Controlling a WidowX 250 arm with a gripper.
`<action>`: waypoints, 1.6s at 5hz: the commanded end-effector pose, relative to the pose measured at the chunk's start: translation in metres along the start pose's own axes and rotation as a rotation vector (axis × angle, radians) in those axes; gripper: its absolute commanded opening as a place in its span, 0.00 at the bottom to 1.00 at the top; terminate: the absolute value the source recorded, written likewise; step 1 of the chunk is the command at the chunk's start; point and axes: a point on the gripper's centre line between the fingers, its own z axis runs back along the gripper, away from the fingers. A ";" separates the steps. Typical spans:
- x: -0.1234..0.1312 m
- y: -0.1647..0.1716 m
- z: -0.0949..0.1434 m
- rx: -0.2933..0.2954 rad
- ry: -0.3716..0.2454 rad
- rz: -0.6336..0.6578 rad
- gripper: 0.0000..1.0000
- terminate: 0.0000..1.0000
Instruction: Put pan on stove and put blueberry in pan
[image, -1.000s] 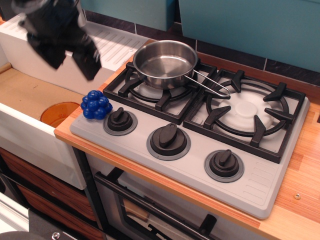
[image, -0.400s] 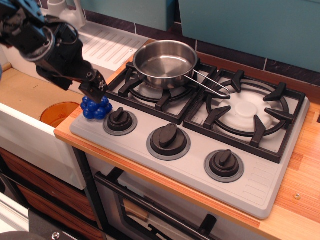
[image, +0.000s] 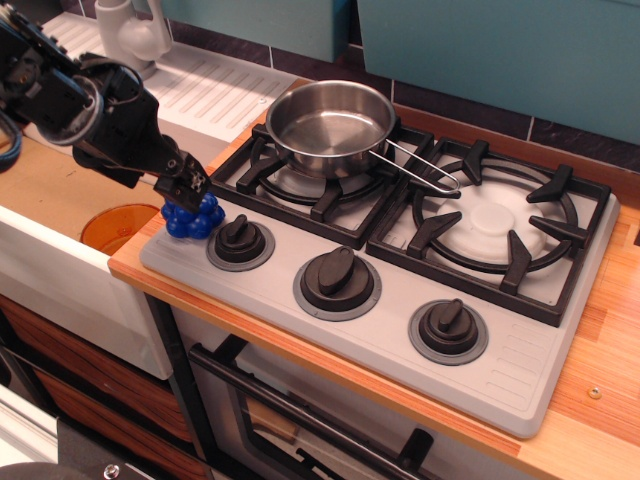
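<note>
The shiny steel pan (image: 330, 125) sits on the left rear burner grate of the grey stove (image: 500, 350), its wire handle pointing right. The blue blueberry (image: 203, 220) lies on the stove's front left corner, beside the left knob. My black gripper (image: 185, 187) has come in from the left and is down on the blueberry's top left, covering part of it. Its fingertips hide each other, so I cannot tell whether they are closed on the fruit.
An orange round disc (image: 112, 226) lies in the sink basin (image: 60, 270) left of the stove. A white drainboard (image: 215, 85) and faucet (image: 125, 30) stand at the back left. The right burner grate (image: 495, 220) is bare. Three black knobs line the stove front.
My gripper has come down from high at the back left to the blueberry, then sunk a little lower and left onto it. Pan and blueberry have not moved.
</note>
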 end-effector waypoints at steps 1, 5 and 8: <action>0.006 -0.001 -0.012 -0.008 0.000 0.010 1.00 0.00; 0.006 -0.012 -0.035 -0.061 0.016 0.026 1.00 0.00; 0.009 -0.019 -0.022 -0.030 0.064 0.072 0.00 0.00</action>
